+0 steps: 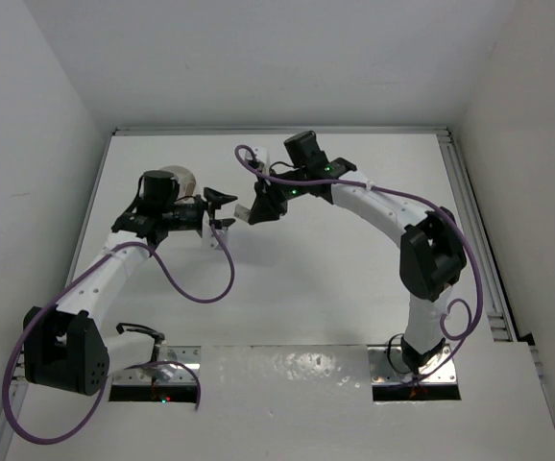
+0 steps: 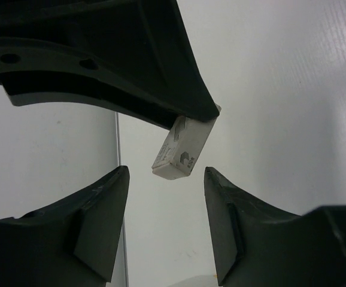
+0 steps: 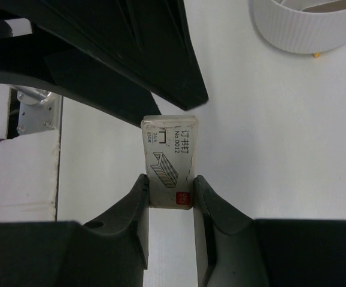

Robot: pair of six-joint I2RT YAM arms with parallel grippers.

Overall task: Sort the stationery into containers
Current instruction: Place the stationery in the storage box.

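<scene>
Little white box point(image 3: 170, 149): it sits between the two fingers of the right gripper point(image 3: 171, 180). It has a drawing of staples, some writing and a small red patch on it.
Right gripper jaws: they squeeze the near end of the little white box, one finger on each long side.
Left gripper point(image 2: 165, 173): it faces the right gripper, with the free end of the box pointing at it.
Left gripper jaws: they stand apart. From the left wrist, there is a gap between each finger point(image 2: 104, 209) and the box, so they are not touching it.
Where the box is: from above, it is between the two grippers, over the far half of the table point(image 1: 335, 298). It does not touch the table.
White bowl point(image 3: 299, 30): it is round with ribbed sides. It stands on the table behind the left arm, near the box but apart from it.
Purple cables point(image 1: 201, 293): one hangs in loops along each arm.
</scene>
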